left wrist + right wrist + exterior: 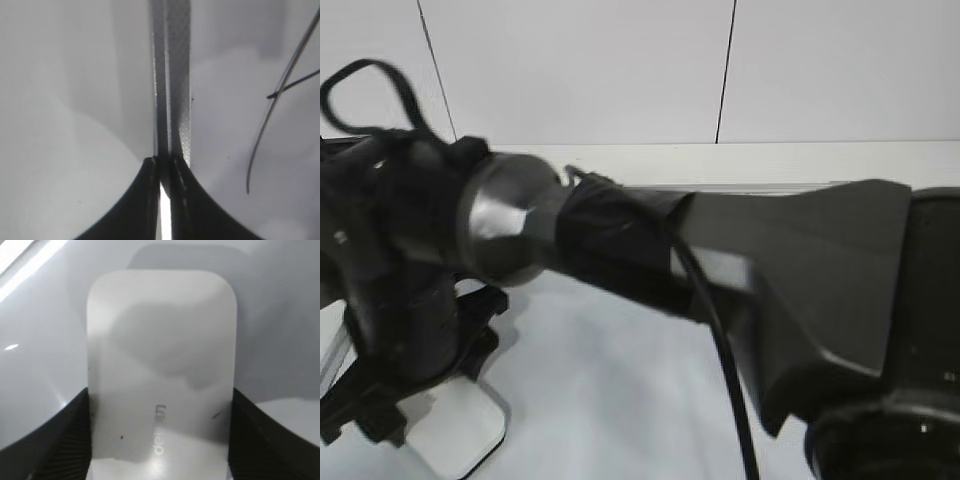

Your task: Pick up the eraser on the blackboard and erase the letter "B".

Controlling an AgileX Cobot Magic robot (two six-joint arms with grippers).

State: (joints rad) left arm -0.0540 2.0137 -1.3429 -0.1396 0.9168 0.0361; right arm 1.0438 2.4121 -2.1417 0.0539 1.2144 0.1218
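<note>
My right arm reaches across the exterior view to the left, and my right gripper (425,395) is shut on the white eraser (460,435), holding it against the pale blackboard (620,400). In the right wrist view the eraser (160,365) fills the space between the right gripper's (160,440) jaws, flat on the board. My left gripper (165,172) is shut on the blackboard's silver-grey frame edge (175,75). Thin black marker strokes (272,120) show on the board to the right of it; I cannot tell which letter they belong to. The letter "B" is otherwise hidden by the arm.
The right arm's dark links (770,290) and a black cable (725,370) block most of the board in the exterior view. The board's far frame edge (770,187) runs below a white panelled wall (620,70).
</note>
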